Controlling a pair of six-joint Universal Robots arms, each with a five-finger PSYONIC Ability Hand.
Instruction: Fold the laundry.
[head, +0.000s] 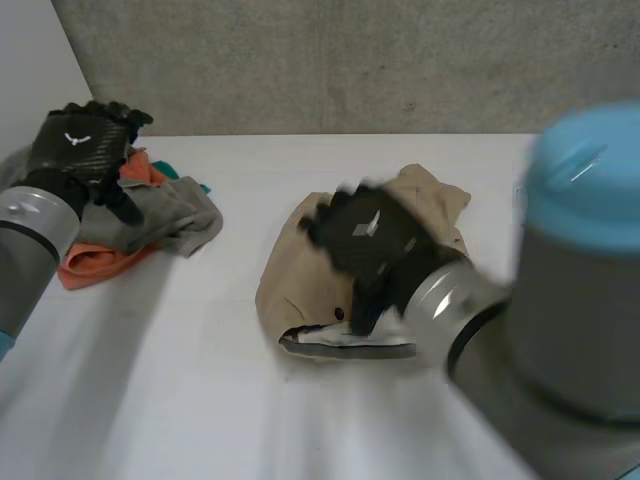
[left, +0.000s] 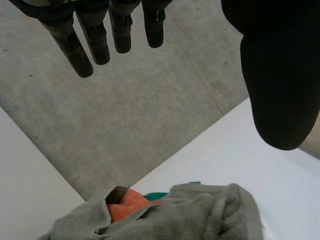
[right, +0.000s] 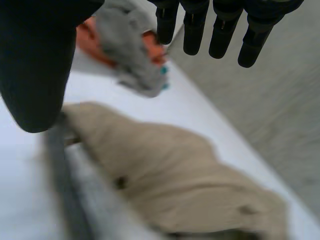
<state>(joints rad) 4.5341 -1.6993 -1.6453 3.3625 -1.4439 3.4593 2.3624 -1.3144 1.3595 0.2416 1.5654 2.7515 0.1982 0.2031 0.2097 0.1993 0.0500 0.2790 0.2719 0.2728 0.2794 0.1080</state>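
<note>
Garment (head: 290, 285) middle hidden under spread, empty right hand (head: 365, 240); left hand (head: 80, 145) likewise, over pile (head: 178, 215).

Laundry in two heaps: a beige garment (head: 285, 275) lies crumpled in a loose mound directly beneath the right hand (head: 365, 238). The edge nearest that hand's wrist is turned up, showing a white lining and a dark grey band, with a small dark spot on the fabric just beside it. Well apart from it, below and beside the left hand (head: 80, 145), a rumpled grey cloth (head: 185, 215) rests on an orange cloth (head: 90, 265). A scrap of teal cloth (head: 172, 170) peeks out between them.
</note>
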